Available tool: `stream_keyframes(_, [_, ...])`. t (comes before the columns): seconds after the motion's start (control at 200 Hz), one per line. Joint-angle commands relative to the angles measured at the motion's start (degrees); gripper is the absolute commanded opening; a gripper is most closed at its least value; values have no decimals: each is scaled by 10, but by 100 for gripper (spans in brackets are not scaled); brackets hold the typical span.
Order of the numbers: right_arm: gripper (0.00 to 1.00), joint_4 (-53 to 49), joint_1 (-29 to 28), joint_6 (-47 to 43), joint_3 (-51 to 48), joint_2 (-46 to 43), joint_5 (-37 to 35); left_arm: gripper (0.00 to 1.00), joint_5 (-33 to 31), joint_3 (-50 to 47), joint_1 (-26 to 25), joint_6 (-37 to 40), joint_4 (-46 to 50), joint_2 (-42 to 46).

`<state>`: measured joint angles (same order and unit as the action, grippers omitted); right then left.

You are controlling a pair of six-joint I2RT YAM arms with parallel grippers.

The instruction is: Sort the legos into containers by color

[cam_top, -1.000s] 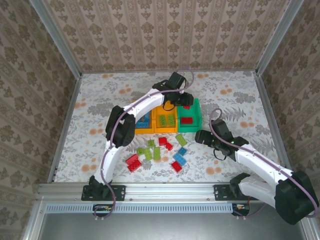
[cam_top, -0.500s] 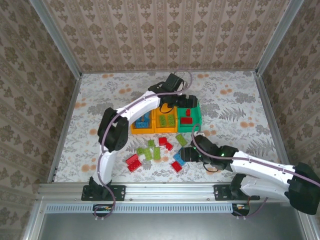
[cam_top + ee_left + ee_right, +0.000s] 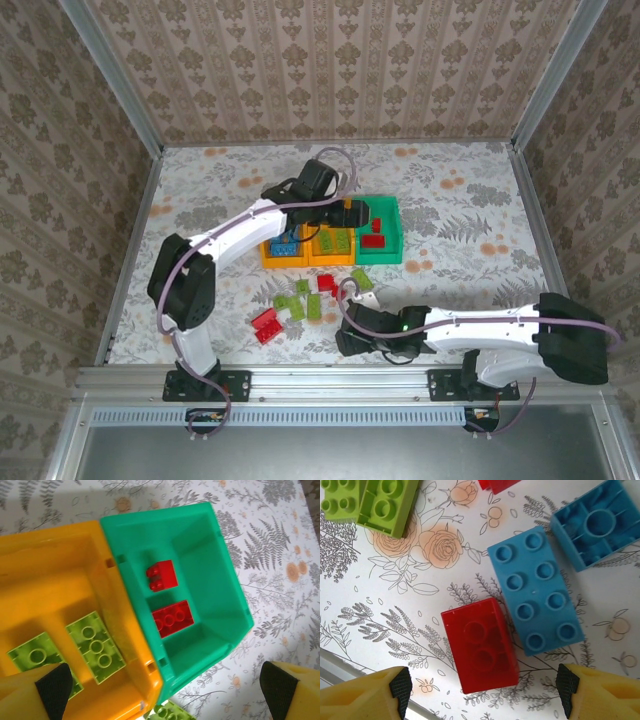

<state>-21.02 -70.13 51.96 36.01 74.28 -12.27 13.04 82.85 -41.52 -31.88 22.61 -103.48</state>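
Three containers stand in a row: an orange bin [image 3: 285, 248] with blue legos, an orange bin [image 3: 333, 244] with lime legos [image 3: 95, 646], and a green bin [image 3: 380, 236] with two red legos [image 3: 172, 618]. My left gripper [image 3: 348, 214] hovers open and empty above the seam between the middle and green bins [image 3: 220, 570]. Loose lime [image 3: 292, 302] and red legos [image 3: 267, 325] lie in front of the bins. My right gripper [image 3: 352, 335] is low over the table, open, its fingertips [image 3: 400, 690] either side of a red lego [image 3: 480, 645]. A blue lego [image 3: 535, 590] touches that red one.
An upside-down blue brick [image 3: 597, 522] and lime bricks [image 3: 385, 505] lie just beyond the right gripper. The metal rail [image 3: 330, 378] at the table's near edge runs close behind it. Patterned walls enclose the table on three sides.
The left gripper opened over the green bin, which now holds a second red brick, and drew back left. The right arm swung left and down to the loose bricks near the front edge.
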Motion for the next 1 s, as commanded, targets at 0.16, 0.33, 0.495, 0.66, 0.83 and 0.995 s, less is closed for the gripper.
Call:
stream_keyframes(0.16, [79,-47,-5,45,11,4,-14,100,-22,-47,9,-11,-15,49])
stream_keyframes(0.33, [80,-27,-5,34,3,7,-7,100,-28,-54,11,-13,-12,55])
stream_keyframes(0.495, [80,-14,-5,1,35,49,8,100,-32,-61,14,-13,-13,65])
stream_keyframes(0.66, [77,-15,-4,-19,64,102,6,100,-37,-81,19,-15,-16,84])
stream_keyframes(0.83, [70,-17,-4,-31,81,120,-10,100,-40,-105,26,-19,-19,101])
stream_keyframes(0.995, [59,-46,1,-47,104,150,-20,100,-42,-125,34,-21,-20,122])
